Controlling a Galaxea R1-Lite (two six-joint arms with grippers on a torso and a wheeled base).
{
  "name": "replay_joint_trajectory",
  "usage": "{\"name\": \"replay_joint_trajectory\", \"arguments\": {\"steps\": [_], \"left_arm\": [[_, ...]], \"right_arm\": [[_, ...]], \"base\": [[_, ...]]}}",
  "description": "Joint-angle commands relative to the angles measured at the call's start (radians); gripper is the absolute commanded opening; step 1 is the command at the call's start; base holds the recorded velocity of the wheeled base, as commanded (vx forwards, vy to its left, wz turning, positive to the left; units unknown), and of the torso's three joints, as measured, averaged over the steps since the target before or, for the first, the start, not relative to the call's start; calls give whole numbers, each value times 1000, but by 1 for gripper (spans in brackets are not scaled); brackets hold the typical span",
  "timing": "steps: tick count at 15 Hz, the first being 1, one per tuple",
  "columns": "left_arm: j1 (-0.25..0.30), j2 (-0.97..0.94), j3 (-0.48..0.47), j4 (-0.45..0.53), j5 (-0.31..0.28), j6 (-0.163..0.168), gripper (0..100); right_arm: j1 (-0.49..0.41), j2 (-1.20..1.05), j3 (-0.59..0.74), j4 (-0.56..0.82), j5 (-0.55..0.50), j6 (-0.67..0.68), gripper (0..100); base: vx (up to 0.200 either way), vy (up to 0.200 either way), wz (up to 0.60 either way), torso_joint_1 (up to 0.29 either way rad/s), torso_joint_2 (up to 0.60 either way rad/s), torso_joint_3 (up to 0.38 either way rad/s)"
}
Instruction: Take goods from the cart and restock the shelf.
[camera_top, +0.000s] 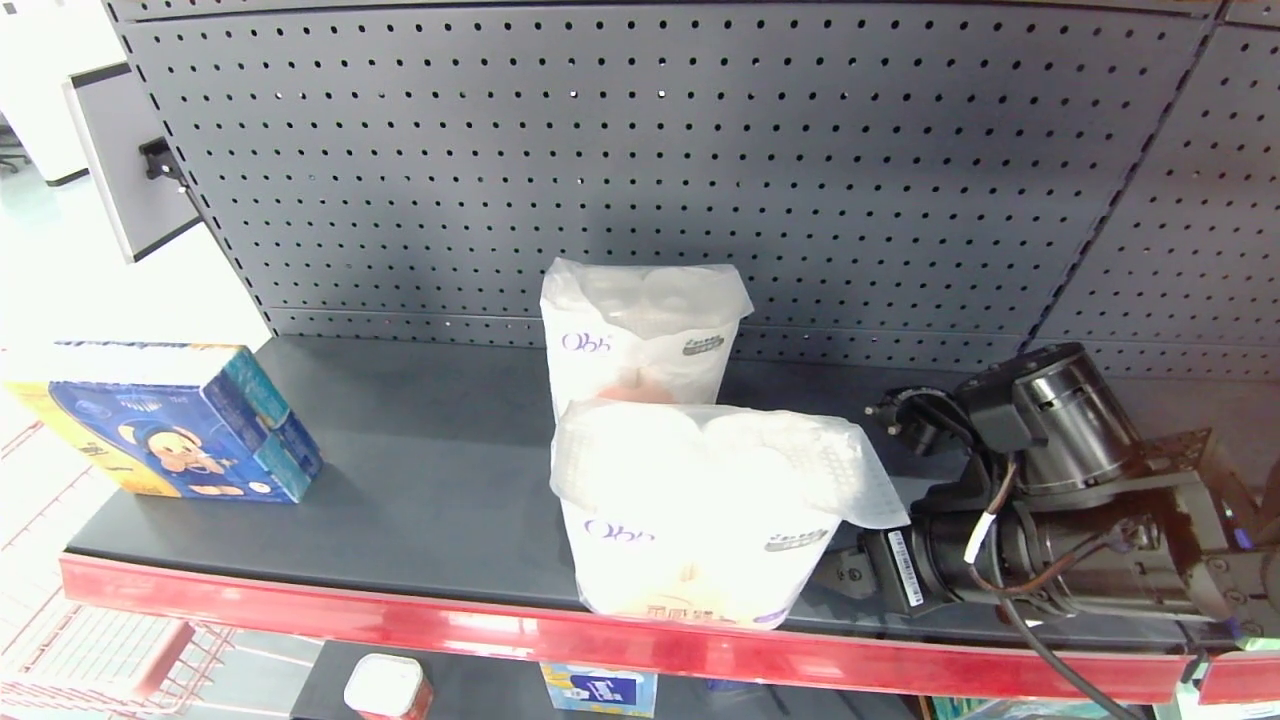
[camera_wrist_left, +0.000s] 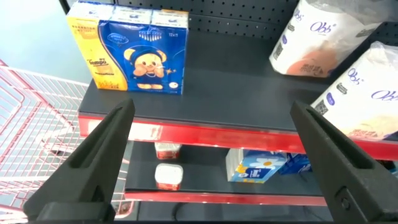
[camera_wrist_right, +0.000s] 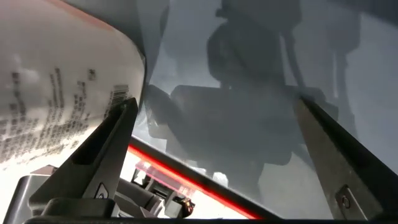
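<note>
Cart (camera_top: 60, 640) of red wire stands nearest, low at the robot's left, beside the end of the shelf (camera_top: 440, 480). Left pincer (camera_wrist_left: 212, 106) hangs in front of the shelf with its two dark fingers spread wide and nothing between them. Red front lip (camera_top: 400, 615) runs the full width of the shelf. On the lower shelf beneath it sit a small white-lidded jar (camera_top: 385, 688) and a blue-and-white box (camera_top: 598, 690). Front pack of toilet rolls (camera_top: 700, 510), in clear wrap with white rolls showing, stands upright right at the lip, about mid-width. Right arm (camera_top: 1050, 520) lies low over the shelf just to the robot's right of this pack, its forward end hidden behind the wrap. From the wrist, right pincer (camera_wrist_right: 216, 101) shows its fingers held wide apart and gripping nothing. The printed side of the pack lies against the outer side of one finger (camera_wrist_right: 118, 134). Blue tissue pack (camera_top: 180, 425), with yellow trim and a cartoon bear, sits at the robot's left end of the shelf, turned at an angle and well apart from the rolls. Rear pack of toilet rolls (camera_top: 640, 335) stands upright directly behind the front one, close to the back wall. Grey pegboard (camera_top: 700, 170) closes off the rear. A pale flat panel (camera_top: 120, 160) is mounted at its left edge.
</note>
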Motion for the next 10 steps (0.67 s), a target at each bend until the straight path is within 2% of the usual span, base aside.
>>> {"name": "replay_joint_trajectory", "arguments": {"steps": [1, 10], "left_arm": [[1, 1, 0, 0, 0, -1, 100], [1, 1, -6, 0, 0, -1, 100]], "right_arm": [[7, 16, -12, 0, 0, 1, 100], [42, 45, -39, -1, 0, 4, 100]], "base": [[0, 0, 0, 0, 0, 0], [0, 0, 0, 0, 0, 0]]}}
